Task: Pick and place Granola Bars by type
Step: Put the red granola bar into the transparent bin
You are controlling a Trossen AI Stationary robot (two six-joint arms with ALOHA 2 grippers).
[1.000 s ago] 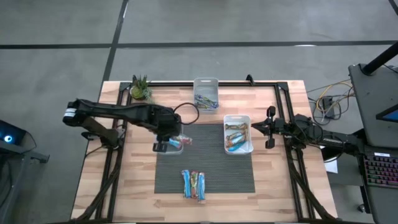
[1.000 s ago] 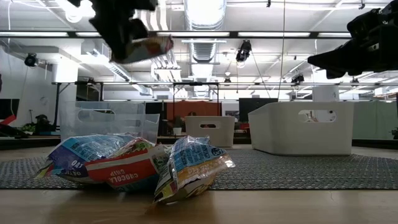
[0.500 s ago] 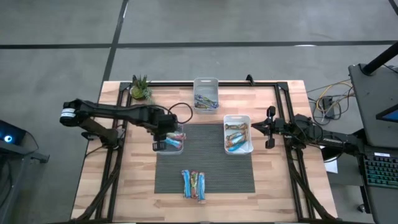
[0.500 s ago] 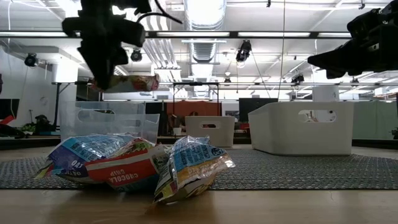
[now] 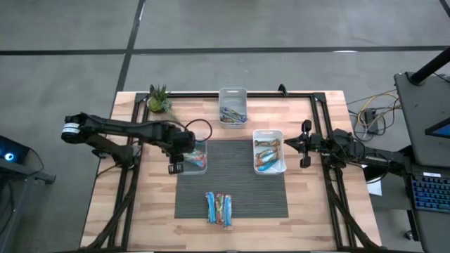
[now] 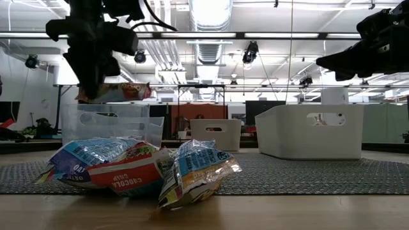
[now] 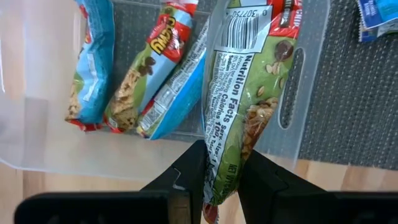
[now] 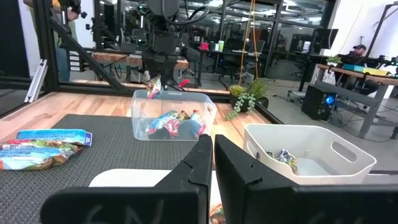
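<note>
Left gripper [image 7: 219, 180] clamped on a green-wrapped granola bar [image 7: 245, 99], hanging over the clear bin [image 5: 196, 156] at the mat's left edge. Three bars [image 7: 134, 68] already lying inside that bin. Three more bars [image 5: 219, 208] sitting loose on the dark mat [image 5: 232, 184]. Right gripper [image 5: 304, 143] pinched shut on nothing, parked beside the white bin [image 5: 268, 133].

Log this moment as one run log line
left gripper: shut on bar, above clear bin | right gripper: shut, idle beside white bin
</note>
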